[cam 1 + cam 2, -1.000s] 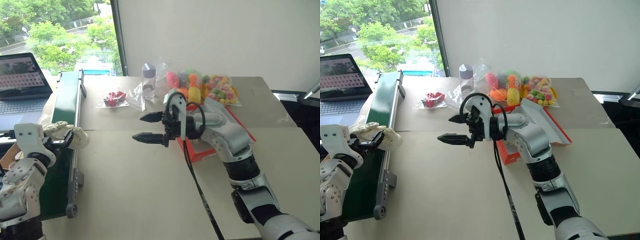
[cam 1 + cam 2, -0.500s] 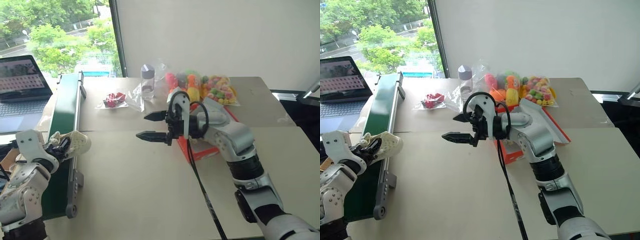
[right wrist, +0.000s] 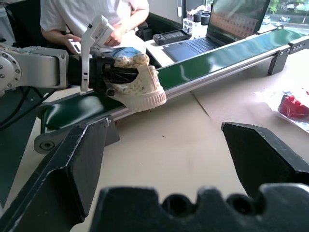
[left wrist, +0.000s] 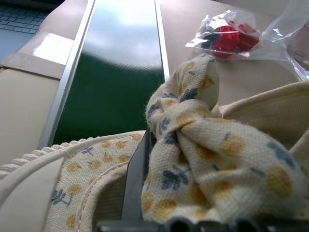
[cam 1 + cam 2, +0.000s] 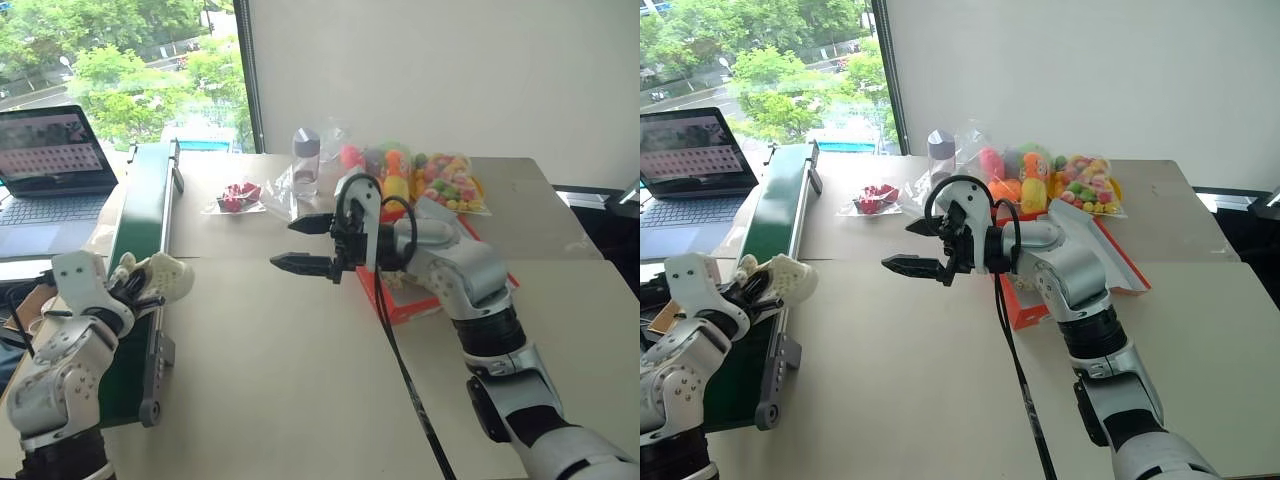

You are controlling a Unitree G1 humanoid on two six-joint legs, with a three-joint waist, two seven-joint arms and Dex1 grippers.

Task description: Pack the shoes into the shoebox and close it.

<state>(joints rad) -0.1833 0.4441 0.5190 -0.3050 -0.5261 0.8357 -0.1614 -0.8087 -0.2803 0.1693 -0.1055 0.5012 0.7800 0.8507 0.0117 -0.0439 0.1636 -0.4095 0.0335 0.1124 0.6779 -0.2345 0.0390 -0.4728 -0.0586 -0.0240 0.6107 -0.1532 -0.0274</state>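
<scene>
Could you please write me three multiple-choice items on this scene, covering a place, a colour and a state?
1. Where is the small cream printed fabric shoe?
A. In the left pincer, at the long green conveyor belt
B. Inside the box
C. On the laptop

2. What colour is the outside of the rectangular cardboard shoebox?
A. Blue
B. Red
C. Black

3. How does the right pincer stand?
A. Shut on a shoe
B. Shut on a bottle
C. Open and empty

Answers: 1 A, the black fingers clamp the shoe by the belt's edge; 2 B, its wall is red; 3 C, its fingers are spread over bare table.
</scene>
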